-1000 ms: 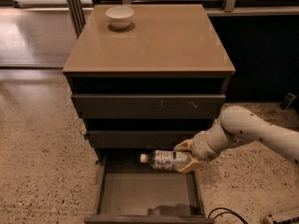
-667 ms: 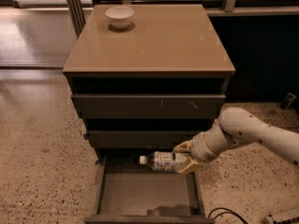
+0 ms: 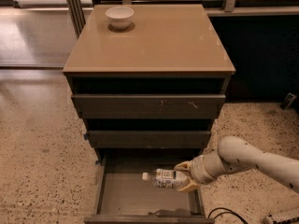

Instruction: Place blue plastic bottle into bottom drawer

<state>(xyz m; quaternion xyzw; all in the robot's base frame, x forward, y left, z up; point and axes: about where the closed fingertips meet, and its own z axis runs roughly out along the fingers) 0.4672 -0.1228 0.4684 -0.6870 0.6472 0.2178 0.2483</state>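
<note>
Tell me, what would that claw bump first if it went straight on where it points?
The claw, shut on the blue plastic bottle, points left over the open bottom drawer. Probably the drawer's left wall, bottle cap first, unless it passes above; height is unclear.

You have one cabinet [image 3: 154, 45] in front of you, and you can count three drawers in it: one top drawer [image 3: 148, 106], one middle drawer [image 3: 148, 138] and one bottom drawer [image 3: 140, 197]. One bowl [image 3: 119, 17] stands on the cabinet top. There is one bottle [image 3: 163, 178], with one white cap [image 3: 145, 175]. You see one arm [image 3: 252, 158] ending in one gripper [image 3: 183, 177], which is above the right side of the bottom drawer, its two fingers [image 3: 183, 166] clasping that single bottle. One dark cable [image 3: 224, 213] lies on the floor
</note>
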